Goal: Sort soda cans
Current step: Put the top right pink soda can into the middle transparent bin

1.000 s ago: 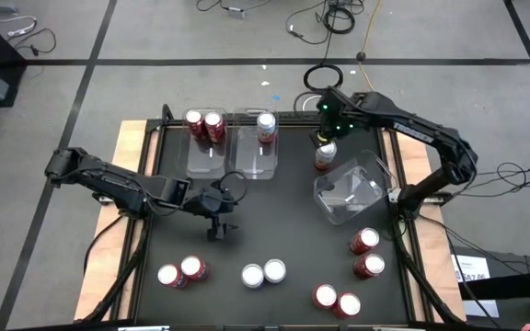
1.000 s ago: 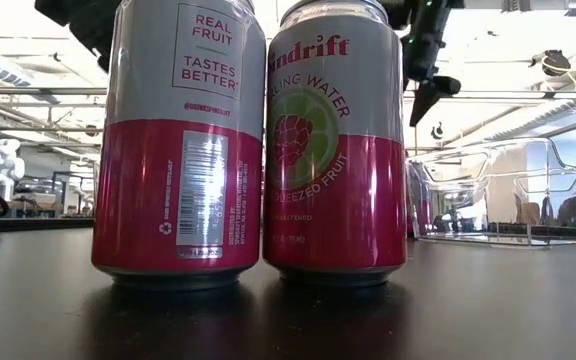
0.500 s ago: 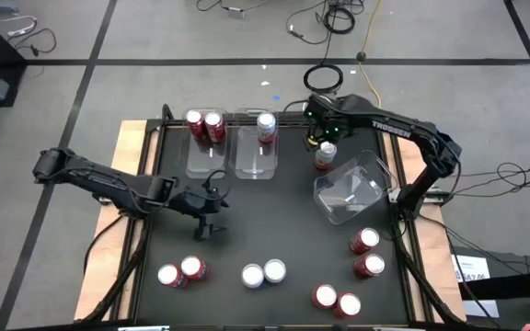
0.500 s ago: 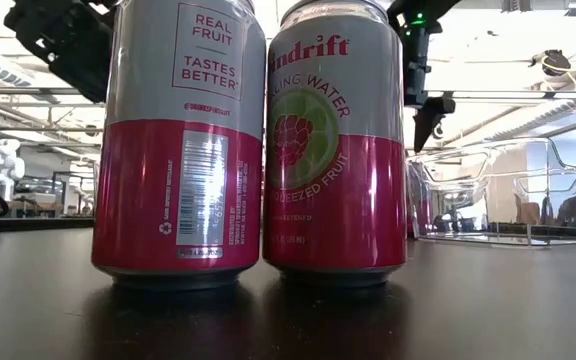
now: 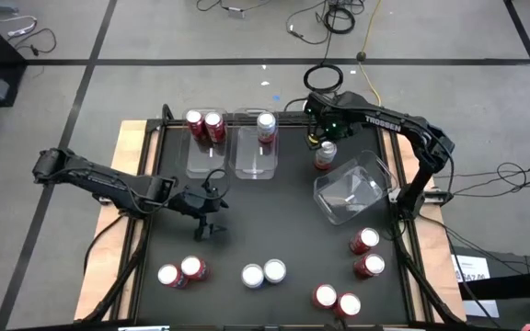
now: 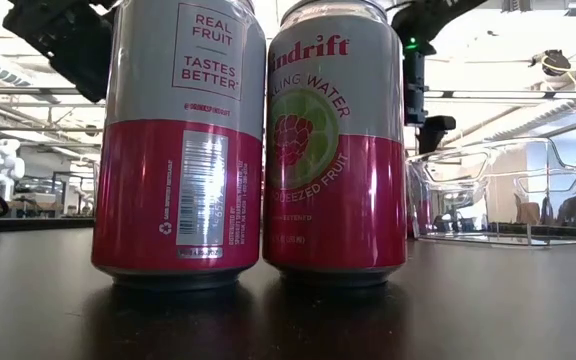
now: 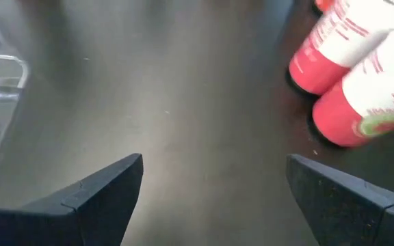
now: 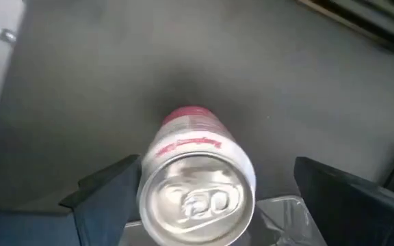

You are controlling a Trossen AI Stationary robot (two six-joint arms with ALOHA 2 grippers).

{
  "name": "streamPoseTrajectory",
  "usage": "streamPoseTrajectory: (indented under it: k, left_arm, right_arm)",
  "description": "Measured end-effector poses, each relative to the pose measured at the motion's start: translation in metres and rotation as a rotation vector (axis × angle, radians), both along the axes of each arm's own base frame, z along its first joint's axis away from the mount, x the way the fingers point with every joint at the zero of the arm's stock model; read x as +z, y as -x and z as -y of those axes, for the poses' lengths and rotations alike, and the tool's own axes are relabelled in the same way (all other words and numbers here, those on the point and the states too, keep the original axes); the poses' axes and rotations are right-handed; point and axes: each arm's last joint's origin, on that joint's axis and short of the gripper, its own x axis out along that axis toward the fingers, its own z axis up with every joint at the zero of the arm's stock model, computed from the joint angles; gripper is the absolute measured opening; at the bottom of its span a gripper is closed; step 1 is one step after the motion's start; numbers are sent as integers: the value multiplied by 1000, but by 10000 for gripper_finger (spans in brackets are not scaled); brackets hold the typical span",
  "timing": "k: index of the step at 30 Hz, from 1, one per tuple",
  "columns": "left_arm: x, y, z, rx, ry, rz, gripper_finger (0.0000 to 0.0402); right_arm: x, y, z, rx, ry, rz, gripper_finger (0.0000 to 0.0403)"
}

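**Cans on the black table, both my grippers open**

Table [image 5: 274, 230] first: it is big and black, and it carries everything. At its far edge sit two clear bins side by side. The left bin [image 5: 202, 156] has two red cans [image 5: 204, 124] at its far end. The bin beside it [image 5: 256, 156] has one can [image 5: 266, 124] at its far end. A third clear bin [image 5: 350, 191] sits tilted near the right edge.

My right arm bends over the far right corner. My right gripper [image 5: 318, 140] hangs just above one red can [image 5: 325, 154] that stands on the table, between the middle bin and the tilted bin. My fingers are spread wide on both sides of the can and do not touch it. From my right wrist I look down on its shiny top [image 8: 197, 198].

My left arm reaches in from the left edge. My left gripper [image 5: 212, 225] is over the bare middle of the table, fingers wide, holding nothing.

Along the near edge stand pairs of cans: two on the left [image 5: 180, 271], two silver ones in the middle [image 5: 263, 273], two red ones to the right [image 5: 337, 301]. Two more red cans [image 5: 366, 253] stand by the right edge.
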Motion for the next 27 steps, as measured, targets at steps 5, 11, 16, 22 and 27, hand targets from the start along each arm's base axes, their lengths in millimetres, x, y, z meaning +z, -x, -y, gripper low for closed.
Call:
streamPoseTrajectory:
  k: [5,11,16,22,27]
  left_arm:
    - [3,-3,-1,40,-18,47,367]
    - [4,-4,-2,77,-44,66,367]
    - [4,-4,-2,96,-27,65,367]
    - [4,-4,-2,97,-26,65,367]
    - [4,-4,-2,96,-27,63,367]
  right_arm:
    - [-16,8,4,9,-42,9,377]
    - [-26,8,4,27,-46,22,377]
    - [-32,11,3,19,-63,11,375]
    - [-34,13,2,17,-75,-4,369]
    - [-34,14,1,7,-79,-9,311]
